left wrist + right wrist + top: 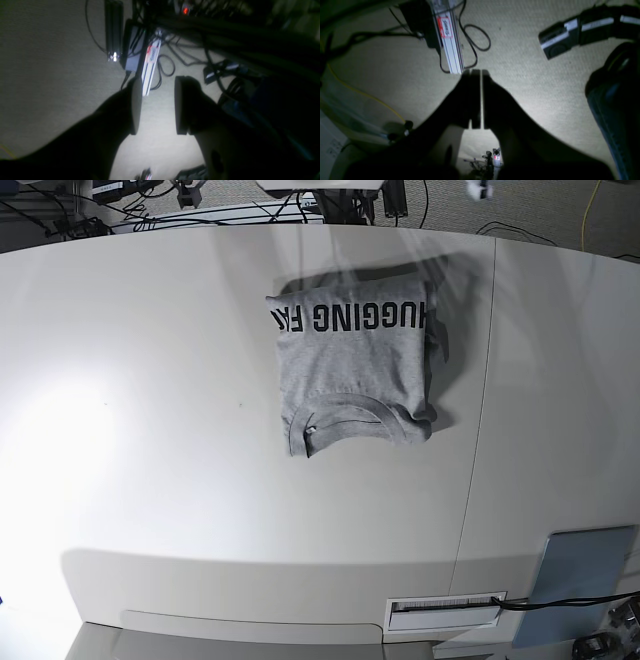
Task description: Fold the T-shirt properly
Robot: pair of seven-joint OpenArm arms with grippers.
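The T-shirt (355, 370) lay folded upper-centre on the worktop (150, 430), seemingly finished; left jaws stood apart empty, right jaws closed empty, suggesting only retreat remained.

Left gripper (155, 106): two dark, broad fingers (135, 105) with flat, rounded-edged grey pads, merging into a bulky dark housing with a round recess low on the side right of the pads. Right gripper (481, 100): two black, slab-like fingers (470, 100) with squared tips and straight inner faces, widening downward into a dark body with a small slot-shaped mark left of the fingers. Both seen only in deep shadow in the wrist views; screws, cables and lettering not discernible.
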